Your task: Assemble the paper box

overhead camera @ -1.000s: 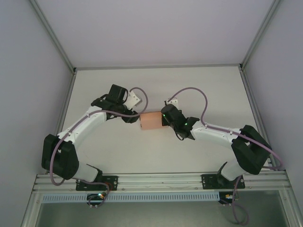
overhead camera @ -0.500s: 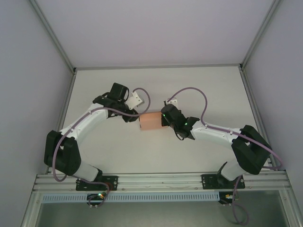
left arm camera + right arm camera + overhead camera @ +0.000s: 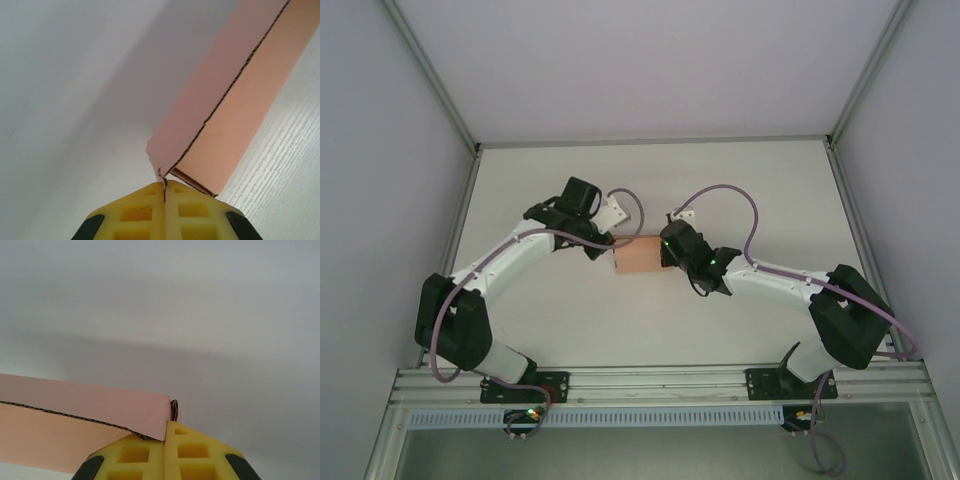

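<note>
Gripping paper box (image 3: 638, 255) both ends — we see left gripper (image 3: 164, 191) clamped on its corner, right gripper (image 3: 165, 429) clamped on its wall.

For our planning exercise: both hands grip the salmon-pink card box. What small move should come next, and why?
Probably the left hand should gently fold the corner flap it pinches on the salmon-pink card box, while the right hand steadies the opposite end. Both are shut on card edges, and a raw cut edge there suggests an unseated flap.
</note>
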### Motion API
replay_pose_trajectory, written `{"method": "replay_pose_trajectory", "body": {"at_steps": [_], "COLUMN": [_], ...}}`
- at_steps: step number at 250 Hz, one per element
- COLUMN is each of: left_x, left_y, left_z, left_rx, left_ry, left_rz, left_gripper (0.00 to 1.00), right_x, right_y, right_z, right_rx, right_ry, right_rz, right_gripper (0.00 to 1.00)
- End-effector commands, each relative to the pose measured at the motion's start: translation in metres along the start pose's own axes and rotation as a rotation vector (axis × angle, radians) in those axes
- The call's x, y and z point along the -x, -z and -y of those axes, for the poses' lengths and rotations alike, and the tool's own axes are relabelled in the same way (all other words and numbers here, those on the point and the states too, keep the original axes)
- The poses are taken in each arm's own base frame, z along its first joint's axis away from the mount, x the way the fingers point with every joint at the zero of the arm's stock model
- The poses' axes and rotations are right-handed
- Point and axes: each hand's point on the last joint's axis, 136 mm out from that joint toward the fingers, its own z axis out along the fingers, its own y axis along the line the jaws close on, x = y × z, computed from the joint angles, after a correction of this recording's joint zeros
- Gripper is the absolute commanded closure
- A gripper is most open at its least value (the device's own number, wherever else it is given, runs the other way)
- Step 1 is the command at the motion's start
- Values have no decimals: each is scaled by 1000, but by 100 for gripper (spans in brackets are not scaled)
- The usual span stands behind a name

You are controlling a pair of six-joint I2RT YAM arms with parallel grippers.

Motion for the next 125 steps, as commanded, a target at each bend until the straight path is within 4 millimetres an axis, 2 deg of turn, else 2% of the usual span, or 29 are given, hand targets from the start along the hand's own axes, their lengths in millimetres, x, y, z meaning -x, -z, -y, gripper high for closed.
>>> {"method": "replay_pose_trajectory", "body": {"at_steps": [1,26,50,85,125], "left_x": [3,4,10,7,2], "left_y": [3,6,10,5,3], "left_z": [8,13,13,21,17], "left_rx": [96,151,154,95,23], "left_ry": [39,96,224,381,540], "left_rz": [7,21,48,-23,-43], "left_gripper": [100,100,100,100,100], "right_x": [-60,-60,-60,-56,-56], "right_y": [-2,-2,1,6,8], "right_z": [21,23,27,29,24], "right_rx": [-85,-115,-168,-223,-187], "right_ry": [51,35,53,84,83], "right_rz": [-204,-199,-186,-162,-140], "right_gripper": [100,100,100,100,100]}}
